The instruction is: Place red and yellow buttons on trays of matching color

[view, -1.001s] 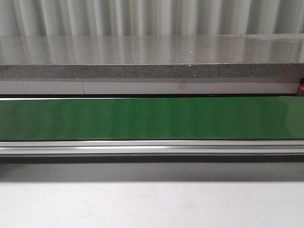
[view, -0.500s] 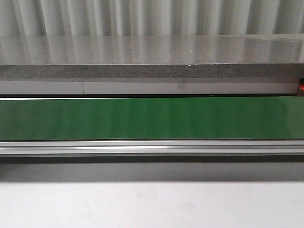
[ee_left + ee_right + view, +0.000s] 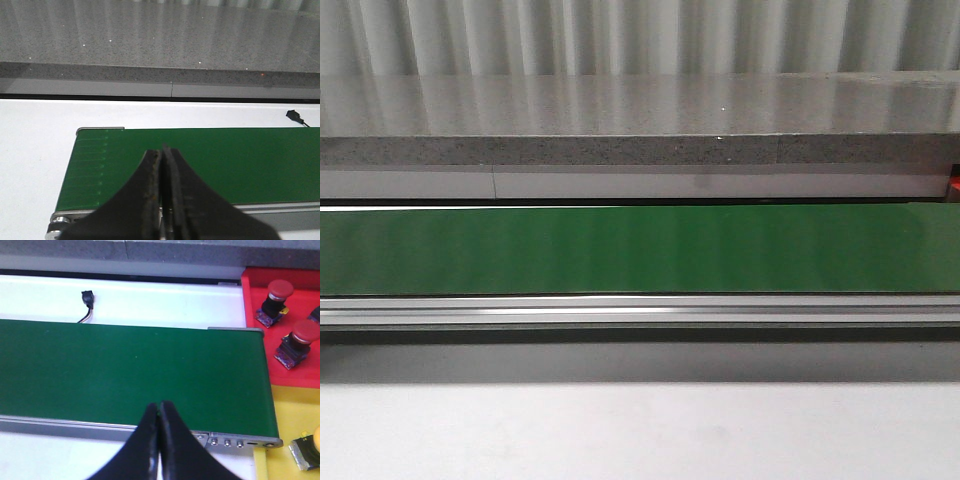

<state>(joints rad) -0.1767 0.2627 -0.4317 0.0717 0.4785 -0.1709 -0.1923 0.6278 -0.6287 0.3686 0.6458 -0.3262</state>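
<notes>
In the right wrist view a red tray (image 3: 300, 370) holds two red buttons (image 3: 278, 294) (image 3: 303, 336) on dark bases. Beside it lies a yellow tray (image 3: 287, 410) with a yellow button (image 3: 311, 447) at the picture's edge, partly cut off. My right gripper (image 3: 159, 406) is shut with nothing in it, above the near edge of the green belt (image 3: 130, 375). My left gripper (image 3: 161, 151) is shut and empty over the other end of the green belt (image 3: 225, 165). No button lies on the belt. The front view shows the bare green belt (image 3: 640, 250) and neither gripper.
A grey stone ledge (image 3: 640, 120) runs behind the belt. An aluminium rail (image 3: 640, 310) borders the belt's near side. A small black connector on a wire (image 3: 88, 299) lies on the white table behind the belt, the same connector (image 3: 295, 116) showing in the left wrist view.
</notes>
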